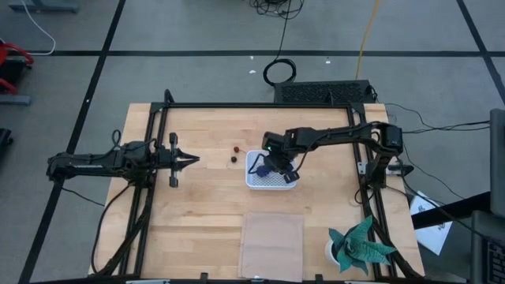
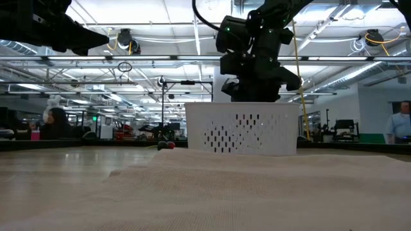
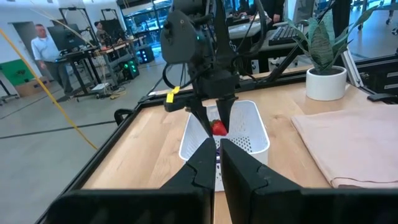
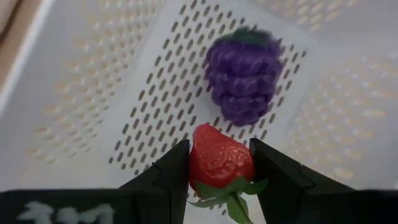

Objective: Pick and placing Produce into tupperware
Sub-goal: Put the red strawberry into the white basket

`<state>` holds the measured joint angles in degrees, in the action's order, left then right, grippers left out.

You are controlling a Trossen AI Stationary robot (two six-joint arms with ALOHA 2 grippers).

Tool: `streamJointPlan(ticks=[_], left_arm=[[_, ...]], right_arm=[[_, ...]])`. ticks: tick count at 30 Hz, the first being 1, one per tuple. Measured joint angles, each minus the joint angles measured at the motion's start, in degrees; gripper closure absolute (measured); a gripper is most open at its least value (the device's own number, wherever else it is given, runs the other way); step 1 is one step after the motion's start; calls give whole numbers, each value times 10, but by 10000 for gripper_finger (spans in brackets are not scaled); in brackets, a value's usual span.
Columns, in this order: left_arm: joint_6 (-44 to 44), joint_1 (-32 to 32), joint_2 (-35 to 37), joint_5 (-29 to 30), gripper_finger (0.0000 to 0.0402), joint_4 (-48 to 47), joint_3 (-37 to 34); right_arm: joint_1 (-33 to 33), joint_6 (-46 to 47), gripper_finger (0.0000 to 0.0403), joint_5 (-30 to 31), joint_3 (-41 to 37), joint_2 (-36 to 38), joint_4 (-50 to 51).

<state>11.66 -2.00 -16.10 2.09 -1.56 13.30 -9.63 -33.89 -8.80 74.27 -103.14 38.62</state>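
The right pincer (image 4: 219, 163) hangs above the small white perforated plastic container (image 1: 269, 175) with rounded corners, which stands near the middle of the pale wooden tabletop (image 1: 205, 205). Between its two dark fingers (image 4: 166, 173) this pincer grasps the red toy strawberry with green leaves (image 4: 221, 160); both fingers press against the sides of the fruit, and the fruit is held in the air over the container, not touching its bottom. In the left wrist view the same strawberry (image 3: 219, 128) shows as a red spot at the tips of the right pincer, just over the white container (image 3: 249, 127). Inside the container, on its mesh-patterned bottom, lies the purple lumpy toy grape bunch with a green top (image 4: 244, 76), beyond the held strawberry. Two small dark and red toy berries (image 1: 235, 153) lie on the tabletop just beside the container, on the side toward the left arm, close to each other. The left pincer (image 1: 189, 160) is clenched on nothing and waits over the tabletop, well apart from the container, pointing toward it. A flat pale rectangular cloth sheet (image 1: 271, 244) lies on the near part of the tabletop, and a teal paper plant in a white pot (image 1: 357, 248) stands at the corner beside it.
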Motion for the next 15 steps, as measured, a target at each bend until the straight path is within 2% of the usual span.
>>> streamJointPlan(ticks=[15], left_arm=[[-3, 0, 0, 0, 376, 0, 0]], right_arm=[[10, 40, 266, -4, 0, -10, 0]])
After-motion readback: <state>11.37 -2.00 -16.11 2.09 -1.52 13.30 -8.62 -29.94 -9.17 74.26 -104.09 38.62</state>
